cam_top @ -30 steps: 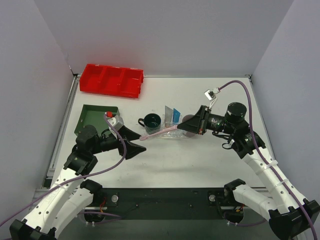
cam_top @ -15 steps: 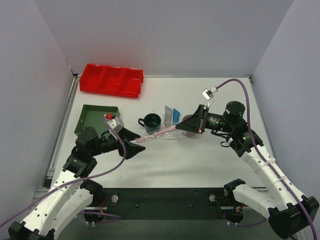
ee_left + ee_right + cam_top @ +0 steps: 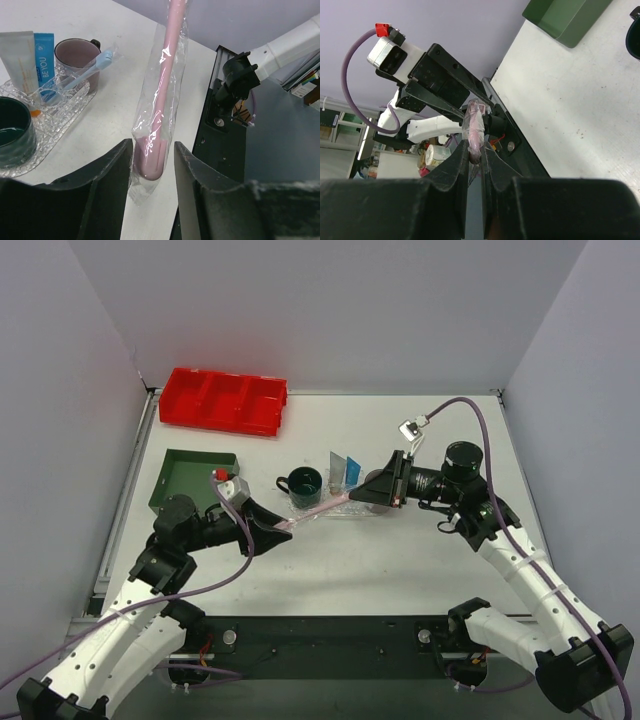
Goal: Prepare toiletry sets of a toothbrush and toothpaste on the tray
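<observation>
A pink toothbrush (image 3: 320, 504) in a clear wrapper is held in the air between the two arms. My right gripper (image 3: 368, 492) is shut on one end (image 3: 474, 125). My left gripper (image 3: 280, 530) is open, its jaws on either side of the other end (image 3: 150, 160) with a gap on one side. The clear tray (image 3: 65, 107) lies under the toothbrush (image 3: 340, 514). It holds a white toothpaste tube (image 3: 17, 55), a blue tube (image 3: 45, 55), and a wrapped blue toothbrush (image 3: 85, 75) leaning against a purple mug (image 3: 75, 52).
A dark green mug (image 3: 303, 481) stands at the tray's left end. A dark green square tray (image 3: 192, 477) sits behind my left arm. A red three-compartment bin (image 3: 225, 400) is at the back left.
My left gripper has been closing on the pink toothbrush's free end, and now has its jaws round it. The right gripper has shifted slightly left with the toothbrush.
</observation>
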Controlling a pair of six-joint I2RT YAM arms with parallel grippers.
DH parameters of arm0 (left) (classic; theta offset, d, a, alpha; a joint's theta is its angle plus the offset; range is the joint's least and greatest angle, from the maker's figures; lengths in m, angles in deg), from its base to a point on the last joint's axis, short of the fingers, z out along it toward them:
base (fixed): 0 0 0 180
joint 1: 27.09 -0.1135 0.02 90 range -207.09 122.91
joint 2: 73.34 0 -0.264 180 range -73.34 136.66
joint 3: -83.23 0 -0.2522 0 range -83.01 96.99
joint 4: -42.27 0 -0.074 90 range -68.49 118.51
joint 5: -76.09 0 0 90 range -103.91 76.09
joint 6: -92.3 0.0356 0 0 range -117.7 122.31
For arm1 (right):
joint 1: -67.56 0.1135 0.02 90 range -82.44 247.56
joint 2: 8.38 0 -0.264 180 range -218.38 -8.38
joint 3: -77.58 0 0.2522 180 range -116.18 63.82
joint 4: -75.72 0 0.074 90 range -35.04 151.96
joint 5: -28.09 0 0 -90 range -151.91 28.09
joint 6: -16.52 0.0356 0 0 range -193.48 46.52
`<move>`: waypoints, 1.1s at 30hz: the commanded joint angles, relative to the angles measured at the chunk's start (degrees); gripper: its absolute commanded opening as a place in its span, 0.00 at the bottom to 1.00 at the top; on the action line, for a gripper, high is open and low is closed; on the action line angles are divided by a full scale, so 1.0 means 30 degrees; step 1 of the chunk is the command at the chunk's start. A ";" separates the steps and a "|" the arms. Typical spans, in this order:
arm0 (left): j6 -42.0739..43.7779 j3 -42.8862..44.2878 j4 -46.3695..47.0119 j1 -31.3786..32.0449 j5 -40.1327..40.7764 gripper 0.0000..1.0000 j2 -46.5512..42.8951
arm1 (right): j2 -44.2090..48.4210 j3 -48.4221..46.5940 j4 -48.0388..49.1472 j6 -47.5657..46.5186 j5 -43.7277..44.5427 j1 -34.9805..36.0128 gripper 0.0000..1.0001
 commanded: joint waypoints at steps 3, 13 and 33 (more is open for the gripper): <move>0.0136 0.0016 0.1149 0.0534 -0.0560 0.45 -0.0012 | -0.0453 0.0202 0.1403 0.0427 -0.0423 -0.0013 0.00; 0.0575 0.0133 0.0563 0.1090 -0.0179 0.01 0.0135 | -0.0512 0.0378 0.1141 0.0487 0.0074 -0.0071 0.00; 0.2831 0.6164 -1.0476 0.2204 0.8695 0.00 0.3559 | 0.3470 0.1024 -0.2253 -0.3055 0.1128 -0.5898 0.61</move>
